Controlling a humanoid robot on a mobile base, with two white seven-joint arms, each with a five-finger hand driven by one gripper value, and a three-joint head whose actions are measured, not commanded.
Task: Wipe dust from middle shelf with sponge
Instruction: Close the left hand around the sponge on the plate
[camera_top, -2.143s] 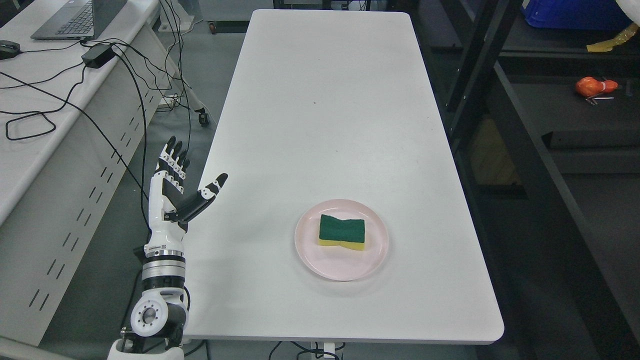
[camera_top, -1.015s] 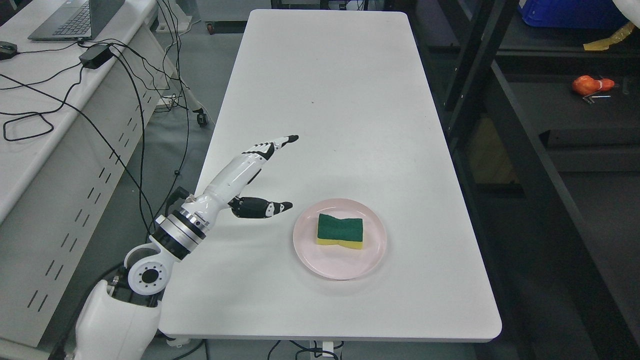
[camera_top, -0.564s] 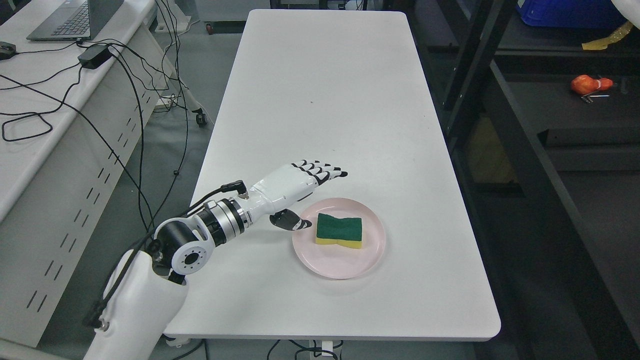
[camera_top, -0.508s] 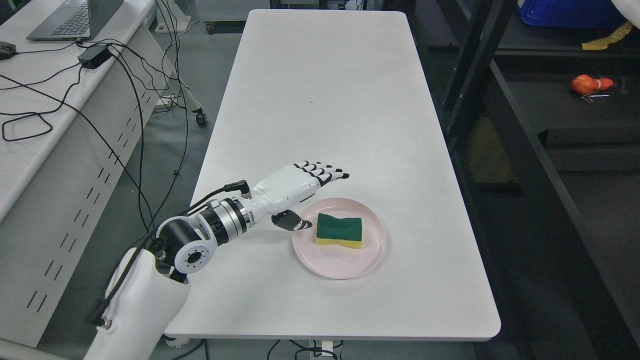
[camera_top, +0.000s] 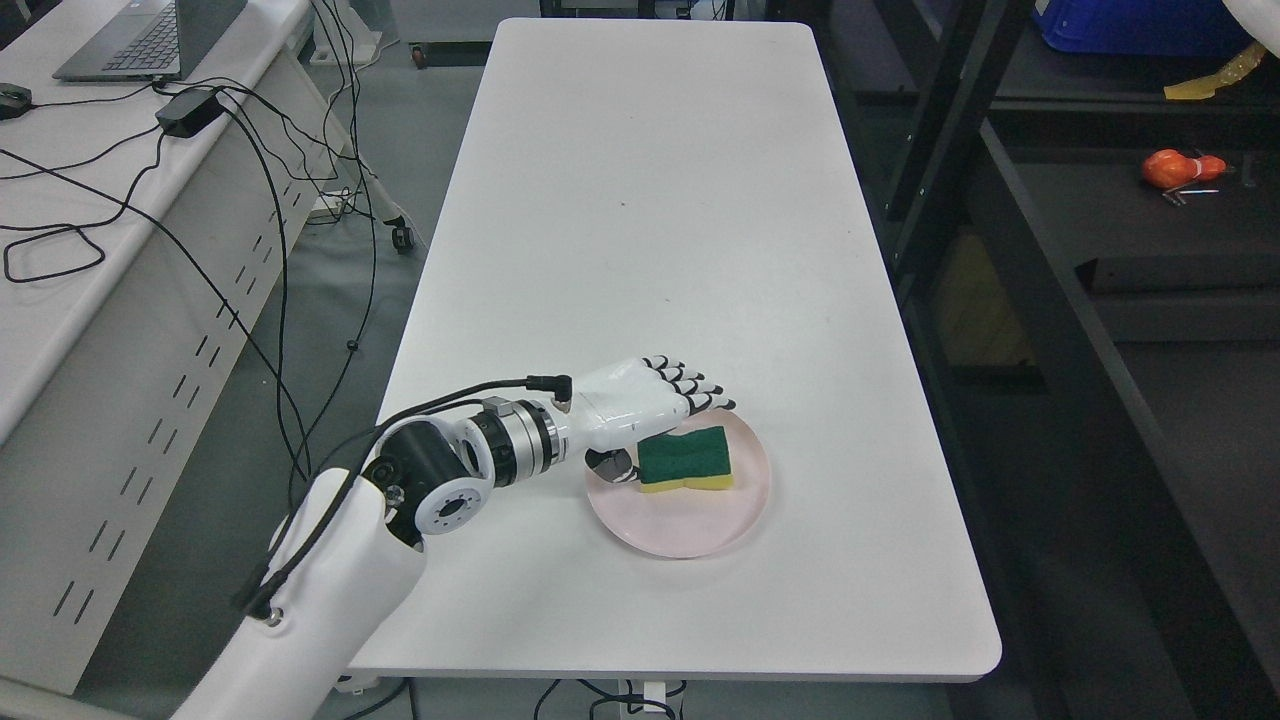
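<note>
A sponge (camera_top: 692, 458), green on top and yellow below, lies on a pink plate (camera_top: 690, 535) near the front of the white table (camera_top: 650, 200). My left hand (camera_top: 668, 437) reaches in from the lower left and is at the sponge's left end. Its fingers (camera_top: 700, 395) stretch over the sponge's far edge and the thumb (camera_top: 612, 467) sits at its near left corner. The fingers are still spread, not closed on it. The black shelf rack (camera_top: 1150, 230) stands to the right of the table. My right arm is out of view.
An orange object (camera_top: 1185, 167) lies on a rack shelf, with a blue bin (camera_top: 1130, 25) higher up. The rack's black posts (camera_top: 925, 150) run close to the table's right edge. A side desk with a laptop (camera_top: 130, 40) and loose cables (camera_top: 200, 180) stands at the left.
My left hand swung from beside the table's left edge across to the plate and lowered over the sponge's left end. The sponge has turned slightly on the plate.
</note>
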